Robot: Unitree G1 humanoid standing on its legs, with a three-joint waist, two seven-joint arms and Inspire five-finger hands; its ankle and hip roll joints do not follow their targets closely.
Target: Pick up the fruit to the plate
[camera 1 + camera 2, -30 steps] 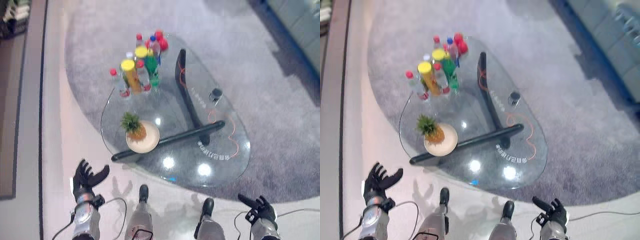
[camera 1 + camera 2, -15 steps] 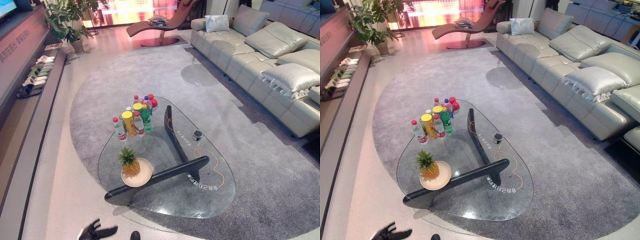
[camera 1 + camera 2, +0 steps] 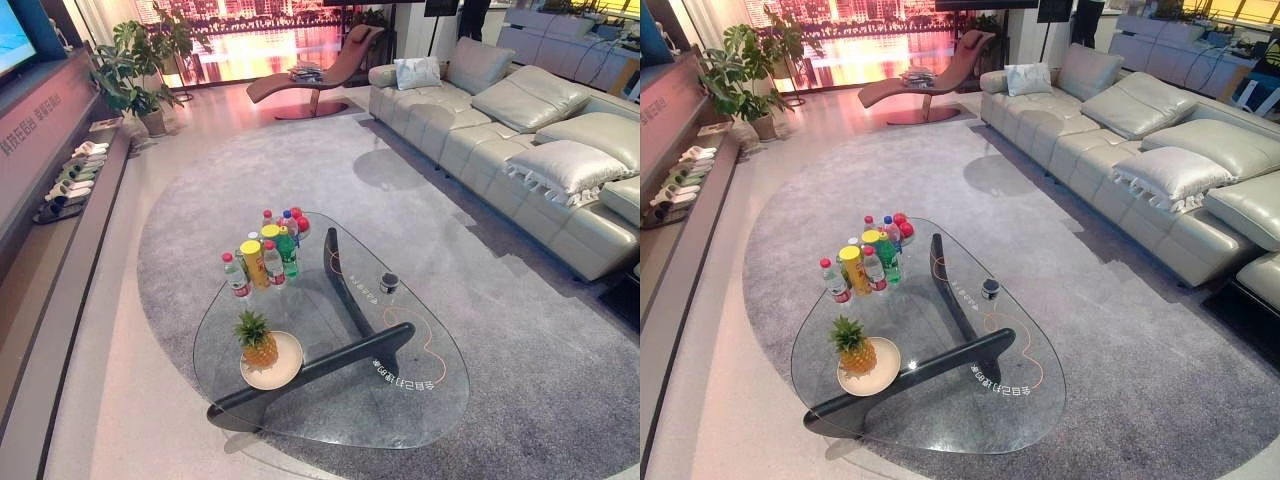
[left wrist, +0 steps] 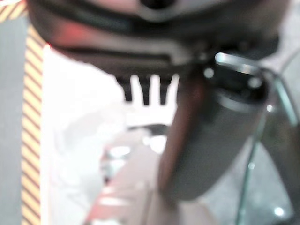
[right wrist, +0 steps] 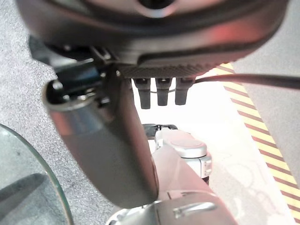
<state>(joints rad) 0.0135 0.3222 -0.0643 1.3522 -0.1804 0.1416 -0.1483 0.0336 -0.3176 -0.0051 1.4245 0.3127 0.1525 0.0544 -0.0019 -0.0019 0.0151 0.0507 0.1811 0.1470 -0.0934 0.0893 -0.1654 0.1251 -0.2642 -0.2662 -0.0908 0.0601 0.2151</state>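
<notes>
A small golden pineapple with a spiky green crown (image 3: 258, 343) already stands upright on the round cream plate (image 3: 287, 369) at the glass tabletop's (image 3: 330, 415) near-left side. I judge it firm, prickly, top-heavy (best held round the body). Bottles (image 3: 262, 257) cluster well behind. My left hand (image 4: 145, 91) and right hand (image 5: 159, 93) hang with straight, empty fingers.

Yellow-orange pineapple (image 3: 258, 342) with green leaves on a cream plate (image 3: 285, 367); clear glass table (image 3: 440, 385) on a black base, grey rug (image 3: 540, 330).
</notes>
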